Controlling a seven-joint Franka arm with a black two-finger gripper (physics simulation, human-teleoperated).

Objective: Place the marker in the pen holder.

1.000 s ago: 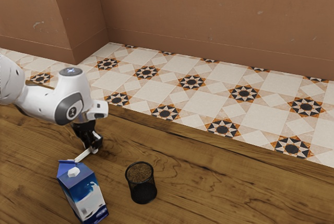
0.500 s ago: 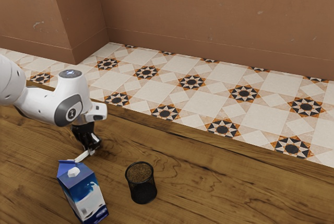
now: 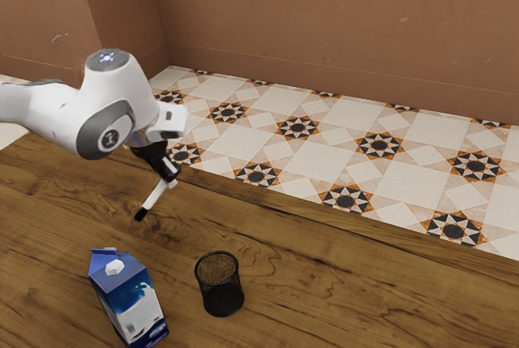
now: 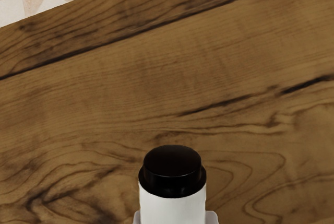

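While the carton point(image 3: 130, 301) stands at the exterior view's lower left, the marker point(image 3: 152, 199) slants above the table point(image 3: 300, 299), left of centre, its black end lowest and leftmost. It juts down and leftward from the gripper point(image 3: 169, 178), whose small, dark fingers seem closed on its upper end, parted by its width. Lower centre stands the holder point(image 3: 220, 291).

Marker point(image 4: 173, 205), black-capped, above wooden table point(image 4: 156, 78).

Scuffed reddish-brown walls point(image 3: 324, 23) meet a cream floor with orange-and-black star tiles point(image 3: 298, 127), alongside the brown wood-grain table's point(image 3: 349, 283) long edge.
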